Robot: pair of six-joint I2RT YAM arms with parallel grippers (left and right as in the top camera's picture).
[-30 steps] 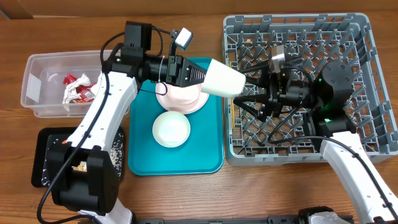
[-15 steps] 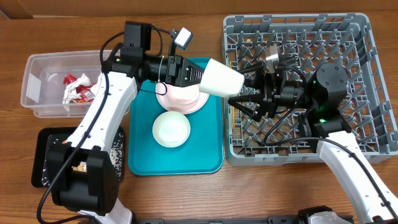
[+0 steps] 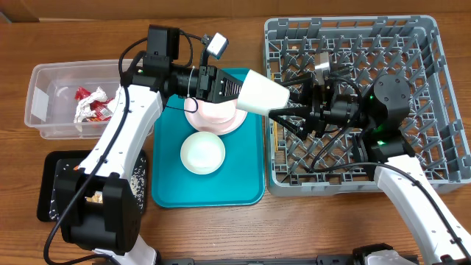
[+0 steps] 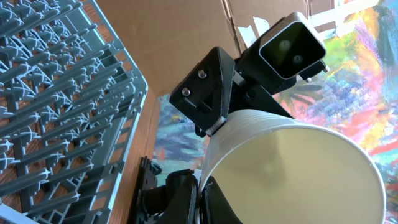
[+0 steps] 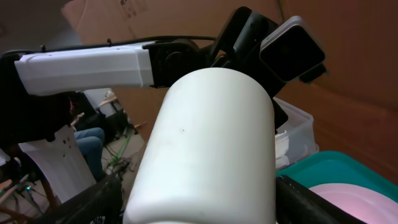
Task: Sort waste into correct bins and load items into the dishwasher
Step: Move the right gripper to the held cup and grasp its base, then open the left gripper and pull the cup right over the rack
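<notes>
A white cup (image 3: 265, 93) lies sideways in the air between the teal tray (image 3: 243, 193) and the grey dishwasher rack (image 3: 434, 44). My left gripper (image 3: 241, 88) is shut on its rim, one finger inside the mouth and one outside (image 4: 186, 193). My right gripper (image 3: 284, 104) reaches out from over the rack, and its black fingers (image 5: 311, 202) stand on either side of the cup's closed end (image 5: 211, 143), close to the wall. I cannot see them pressing it. On the teal tray are a white bowl (image 3: 202, 152) and a pale dish (image 3: 213, 116).
The clear tub (image 3: 44, 96) at the far left holds a red wrapper (image 3: 90, 103) and white paper. The black tray (image 3: 53, 184) at the front left carries pale crumbs (image 3: 136, 180). The left arm's base stands by it.
My right gripper has slid a little left onto the cup's closed end, and its fingers have narrowed around it. The left arm and the cup have stayed still.
</notes>
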